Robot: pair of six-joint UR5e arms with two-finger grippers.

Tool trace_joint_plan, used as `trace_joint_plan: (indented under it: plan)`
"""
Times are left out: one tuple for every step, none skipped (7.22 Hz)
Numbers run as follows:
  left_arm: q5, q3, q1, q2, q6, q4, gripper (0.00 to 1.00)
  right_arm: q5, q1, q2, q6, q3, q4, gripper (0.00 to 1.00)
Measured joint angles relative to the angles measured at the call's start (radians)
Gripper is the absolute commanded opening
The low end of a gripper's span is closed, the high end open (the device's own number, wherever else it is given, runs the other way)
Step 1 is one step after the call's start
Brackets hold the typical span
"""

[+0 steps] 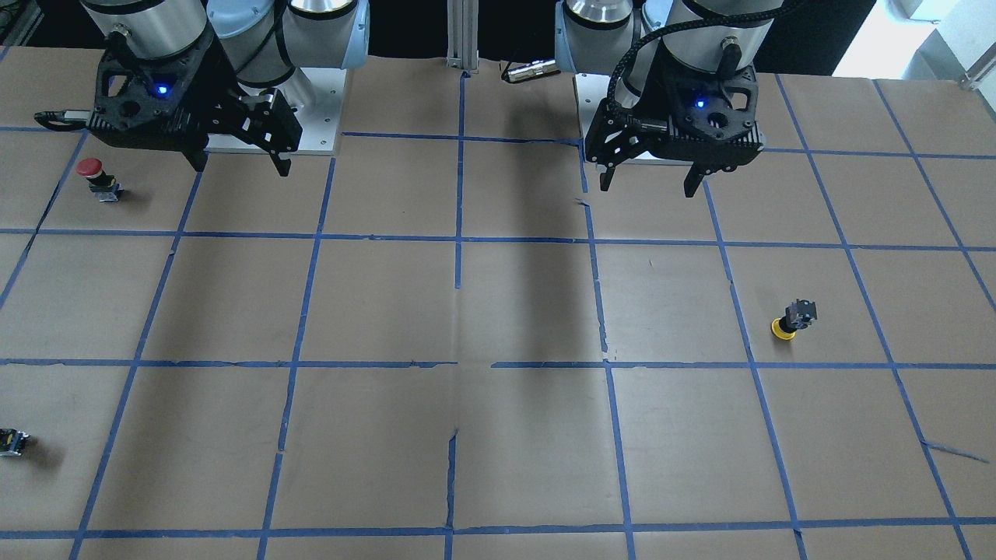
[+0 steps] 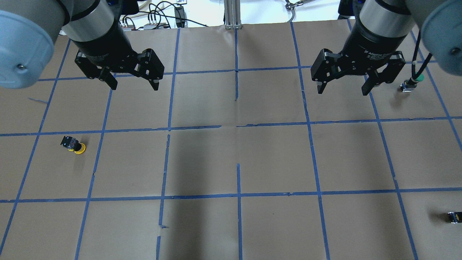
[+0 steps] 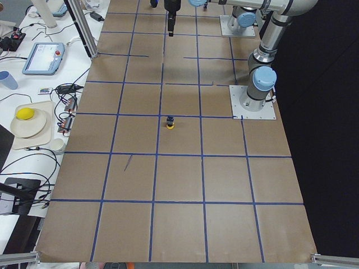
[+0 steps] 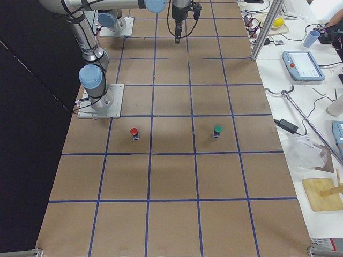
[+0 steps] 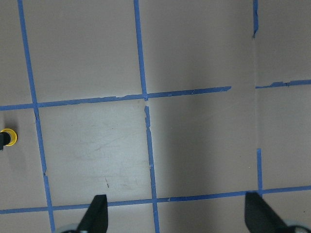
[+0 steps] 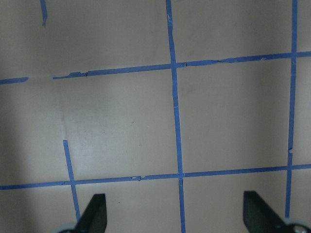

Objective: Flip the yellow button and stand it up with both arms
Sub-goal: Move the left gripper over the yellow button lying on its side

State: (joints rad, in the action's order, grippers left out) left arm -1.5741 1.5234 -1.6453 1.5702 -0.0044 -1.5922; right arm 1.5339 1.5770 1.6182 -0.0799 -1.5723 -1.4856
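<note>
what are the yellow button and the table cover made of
yellow button: likely plastic, a smooth yellow cap on a dull dark body.
table cover: looks like matte brown paper or card, with seams and small tears along the blue tape lines.

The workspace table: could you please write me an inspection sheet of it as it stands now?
Surface: brown paper table top with a blue tape grid, torn in places.
Job's things: yellow-capped push-button with a dark body appears to rest cap down on the left arm's side, apart from both hands.
Clutter: red-capped button and green-capped button, both on the right arm's side.
Hands: left hand and right hand open, empty, above the paper.
Cables: black braided cable at the left wrist; loose wires beyond the far edge.
Surroundings: grey touch pendant on a white side bench.
</note>
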Motion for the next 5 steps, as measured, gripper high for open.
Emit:
trace_joint_plan:
  plan:
    - [0.001, -0.002, 0.002, 0.0, 0.001, 0.0, 0.99, 0.001, 0.0, 0.0, 0.0, 0.0, 0.0, 1.0]
    - [0.0, -0.002, 0.004, 0.002, 0.004, 0.0, 0.99, 0.003, 0.0, -0.001, 0.0, 0.0, 0.001, 1.0]
    - [-0.004, 0.001, 0.007, 0.007, 0.01, 0.002, 0.99, 0.005, 0.0, -0.001, 0.0, 0.0, 0.001, 1.0]
    - [-0.009, 0.006, 0.027, 0.017, 0.021, 0.005, 0.99, 0.006, 0.0, -0.001, 0.0, 0.0, 0.001, 1.0]
    - [-0.011, 0.009, 0.076, 0.028, 0.027, 0.005, 0.99, 0.004, 0.0, -0.001, 0.0, 0.0, 0.001, 1.0]
